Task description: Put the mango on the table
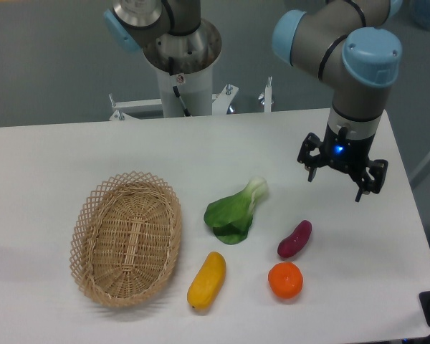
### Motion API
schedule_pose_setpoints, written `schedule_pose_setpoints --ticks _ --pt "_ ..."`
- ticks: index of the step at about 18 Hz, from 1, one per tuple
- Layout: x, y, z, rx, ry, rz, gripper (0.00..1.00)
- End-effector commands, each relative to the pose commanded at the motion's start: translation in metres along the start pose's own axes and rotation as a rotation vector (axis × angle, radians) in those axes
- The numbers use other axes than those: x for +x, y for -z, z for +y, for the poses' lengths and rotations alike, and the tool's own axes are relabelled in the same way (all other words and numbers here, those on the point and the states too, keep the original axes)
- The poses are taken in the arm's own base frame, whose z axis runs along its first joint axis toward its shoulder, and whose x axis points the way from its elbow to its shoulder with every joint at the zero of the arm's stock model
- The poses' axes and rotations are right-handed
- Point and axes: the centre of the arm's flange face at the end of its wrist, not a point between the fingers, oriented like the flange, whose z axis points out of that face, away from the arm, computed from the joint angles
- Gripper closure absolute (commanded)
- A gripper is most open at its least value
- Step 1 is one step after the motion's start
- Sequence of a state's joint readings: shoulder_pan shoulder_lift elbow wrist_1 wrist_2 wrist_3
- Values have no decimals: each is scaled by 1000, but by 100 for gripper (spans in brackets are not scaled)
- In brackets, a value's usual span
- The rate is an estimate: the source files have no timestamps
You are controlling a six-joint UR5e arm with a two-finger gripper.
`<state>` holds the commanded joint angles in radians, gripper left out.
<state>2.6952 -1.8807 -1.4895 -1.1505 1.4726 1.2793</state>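
The mango (206, 281) is a smooth yellow-orange oblong fruit. It lies on the white table (43, 165) just right of the wicker basket, near the front edge. My gripper (335, 184) hangs above the table at the right, well up and to the right of the mango. Its fingers are spread apart and hold nothing. It is above and to the right of the purple sweet potato.
An oval wicker basket (126, 239) sits at the left, with nothing in it. A green bok choy (234, 212) lies at the middle. A purple sweet potato (294, 239) and a round orange tangerine (285, 280) lie right of the mango. The arm's base (179, 64) stands at the back.
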Motion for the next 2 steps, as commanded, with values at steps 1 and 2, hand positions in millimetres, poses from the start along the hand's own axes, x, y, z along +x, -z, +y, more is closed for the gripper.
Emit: schedule_pose_setpoints --ticks 1,2 --pt "0 0 0 0 0 0 0" --pt "0 0 0 0 0 0 0"
